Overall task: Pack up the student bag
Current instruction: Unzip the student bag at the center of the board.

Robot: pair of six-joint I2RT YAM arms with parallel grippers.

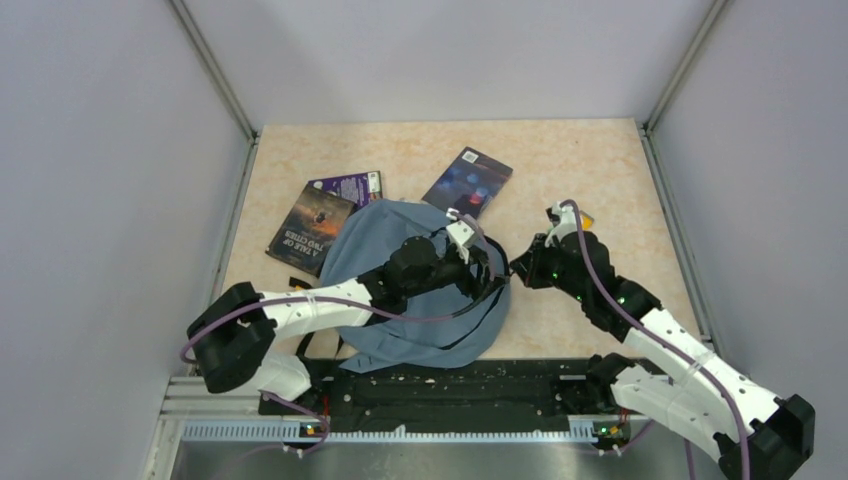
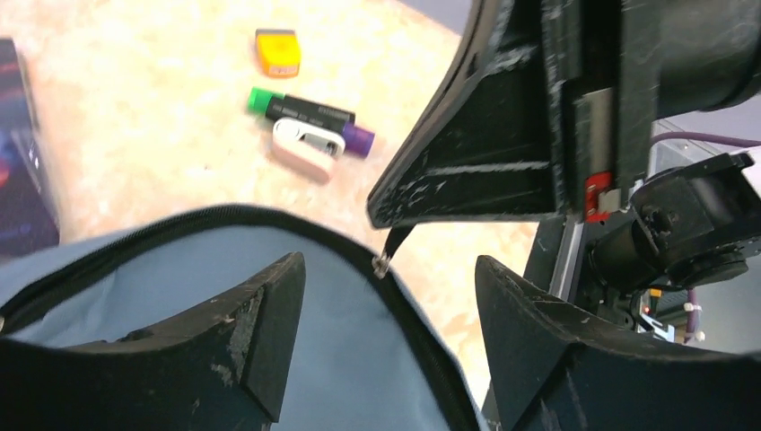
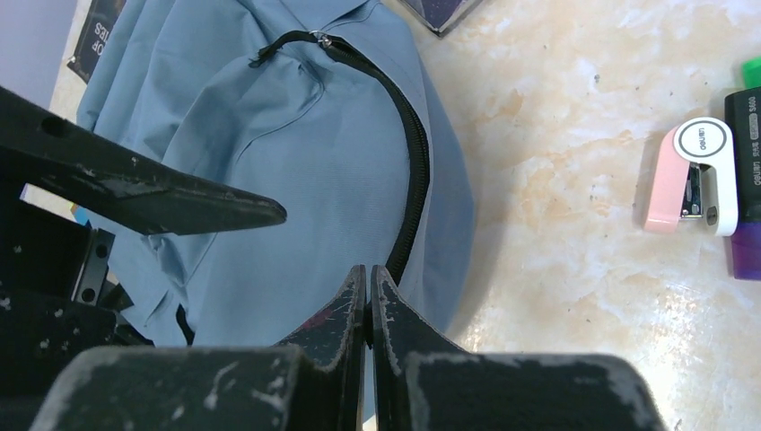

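The student bag (image 1: 375, 240) lies flat by the desk's (image 1: 600, 170) near edge, mid-width. Its long axis runs near-left to far-right, and its zippered top faces right. My left arm (image 1: 320, 310) stretches across it, with the left gripper (image 2: 388, 305) spread wide above the fabric. My right gripper (image 3: 369, 274) pinches the zipper pull (image 2: 393, 244).

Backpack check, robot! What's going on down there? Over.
Left gripper open over student bag. Right gripper shut on zipper pull. Zipper looks closed. Books, stapler outside bag, none on zipper.
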